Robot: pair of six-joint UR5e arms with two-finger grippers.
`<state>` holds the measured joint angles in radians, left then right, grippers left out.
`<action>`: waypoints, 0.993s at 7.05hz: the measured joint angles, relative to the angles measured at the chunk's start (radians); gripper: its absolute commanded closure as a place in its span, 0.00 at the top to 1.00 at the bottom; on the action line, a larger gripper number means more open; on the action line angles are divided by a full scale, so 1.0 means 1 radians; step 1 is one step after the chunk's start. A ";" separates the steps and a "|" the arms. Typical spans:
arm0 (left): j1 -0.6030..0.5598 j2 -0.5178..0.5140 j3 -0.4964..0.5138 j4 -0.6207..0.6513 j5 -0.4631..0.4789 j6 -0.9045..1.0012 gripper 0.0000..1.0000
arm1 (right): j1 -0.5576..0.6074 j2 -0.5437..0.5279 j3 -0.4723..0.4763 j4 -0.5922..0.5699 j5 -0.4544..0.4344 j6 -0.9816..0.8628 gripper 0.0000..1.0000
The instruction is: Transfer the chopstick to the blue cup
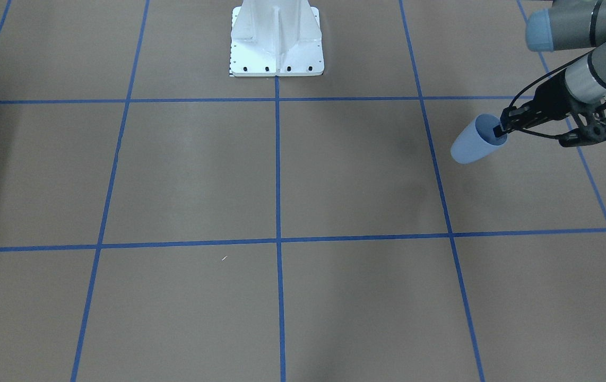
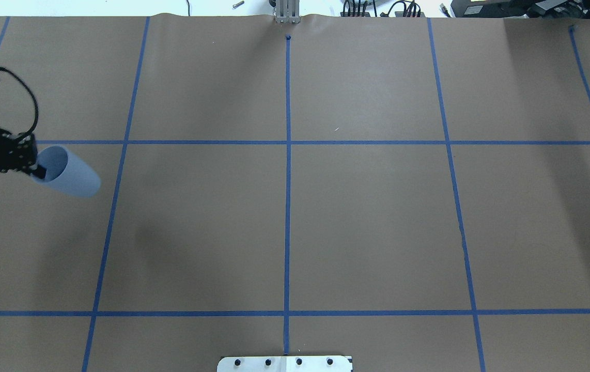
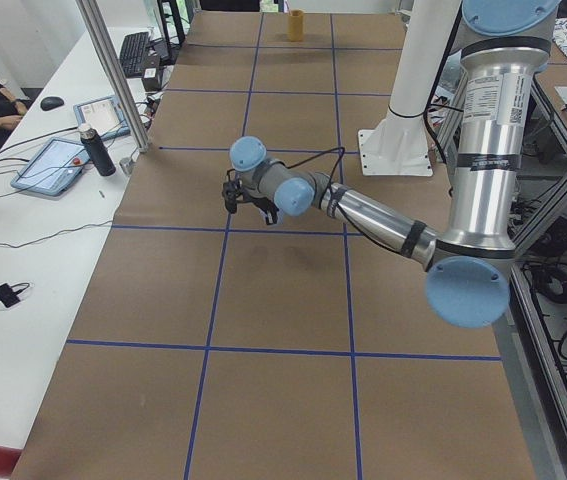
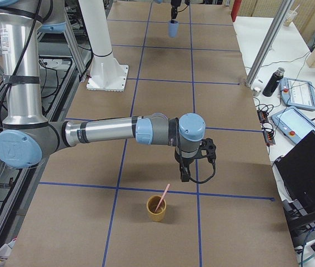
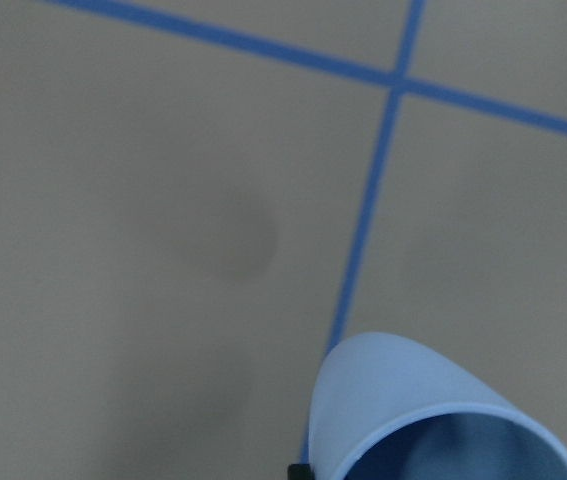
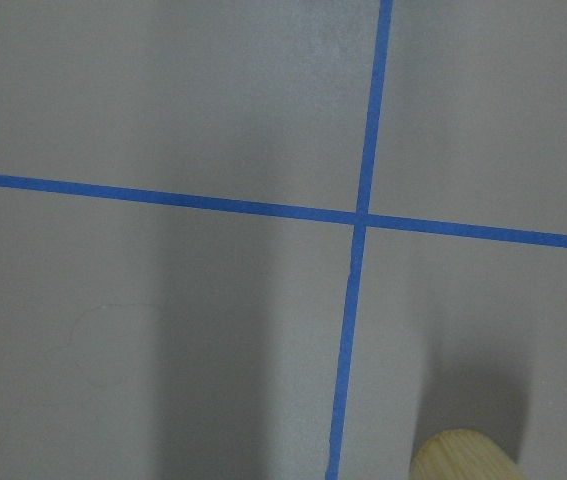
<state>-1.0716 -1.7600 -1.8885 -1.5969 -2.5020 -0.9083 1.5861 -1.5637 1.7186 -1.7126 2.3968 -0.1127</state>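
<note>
My left gripper [image 1: 500, 130] is shut on the rim of the blue cup [image 1: 472, 144], one finger inside the mouth. It holds the cup tilted above the table at my far left [image 2: 70, 174]. The cup's rim fills the bottom of the left wrist view [image 5: 433, 415]. A pink chopstick [image 4: 163, 196] leans in a tan cup [image 4: 157, 209] at the table's right end. My right gripper [image 4: 194, 173] hangs just beyond that cup, apart from it; it is open. The tan cup's side shows in the right wrist view [image 6: 463, 458].
The white robot base [image 1: 276, 45] stands at the table's middle back edge. Blue tape lines grid the brown table cover [image 2: 377, 217]. A side bench with tablets and a dark bottle [image 4: 271, 82] runs along the far side.
</note>
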 measured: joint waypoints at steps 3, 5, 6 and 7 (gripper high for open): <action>0.075 -0.416 0.194 0.221 0.047 -0.155 0.00 | 0.000 0.000 0.006 0.002 -0.004 0.005 1.00; 0.154 -0.609 0.355 0.189 0.076 -0.323 0.00 | 0.000 0.000 0.007 0.002 -0.003 0.007 1.00; 0.195 -0.664 0.430 0.125 0.091 -0.399 0.00 | 0.000 0.001 0.007 0.001 -0.002 0.007 1.00; 0.240 -0.704 0.502 0.052 0.130 -0.465 0.00 | 0.000 0.001 0.006 0.001 -0.001 0.007 1.00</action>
<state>-0.8311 -2.4640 -1.3867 -1.5447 -2.3721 -1.3733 1.5861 -1.5631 1.7251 -1.7117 2.3955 -0.1059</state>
